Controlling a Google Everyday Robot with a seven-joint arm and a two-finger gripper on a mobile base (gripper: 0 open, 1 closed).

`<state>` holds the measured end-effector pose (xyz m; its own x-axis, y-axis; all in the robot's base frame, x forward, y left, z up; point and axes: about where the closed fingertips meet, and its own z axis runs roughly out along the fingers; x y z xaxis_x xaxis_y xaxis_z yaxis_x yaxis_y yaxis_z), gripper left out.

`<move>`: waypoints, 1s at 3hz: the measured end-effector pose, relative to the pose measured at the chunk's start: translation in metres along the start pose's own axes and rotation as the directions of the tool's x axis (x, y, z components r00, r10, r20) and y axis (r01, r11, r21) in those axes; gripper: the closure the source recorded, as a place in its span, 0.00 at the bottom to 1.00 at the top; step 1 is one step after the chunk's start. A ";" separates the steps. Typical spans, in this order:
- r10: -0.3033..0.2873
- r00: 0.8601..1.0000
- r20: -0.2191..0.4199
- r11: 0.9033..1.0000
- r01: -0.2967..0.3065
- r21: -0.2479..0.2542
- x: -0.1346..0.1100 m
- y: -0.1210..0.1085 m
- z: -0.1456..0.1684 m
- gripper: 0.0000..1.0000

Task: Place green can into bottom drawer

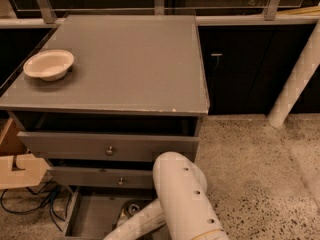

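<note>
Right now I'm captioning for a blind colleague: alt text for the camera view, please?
A white robot arm reaches down into the open grey bottom drawer of a grey three-drawer cabinet, its hand low inside the drawer and largely hidden. A round cream bowl sits on the cabinet top's left side; speckled floor lies to the right.

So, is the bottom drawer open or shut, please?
Open: the bottom drawer is pulled out, floor showing, with the gripper inside it.

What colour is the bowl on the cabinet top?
The bowl is cream, camera view; the gripper is down at the bottom drawer.
</note>
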<state>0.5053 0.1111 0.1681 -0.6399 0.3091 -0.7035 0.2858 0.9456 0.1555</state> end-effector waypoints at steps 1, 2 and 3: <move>0.011 1.000 -0.008 1.000 -0.011 0.017 0.003 -0.008 -0.008 1.00; 0.063 0.997 -0.042 0.998 -0.061 0.028 0.006 -0.020 -0.032 1.00; 0.086 0.996 0.024 0.993 -0.088 0.073 0.002 -0.017 -0.046 1.00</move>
<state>0.4665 0.1007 0.1957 -0.5954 0.3869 -0.7041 0.3925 0.9048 0.1653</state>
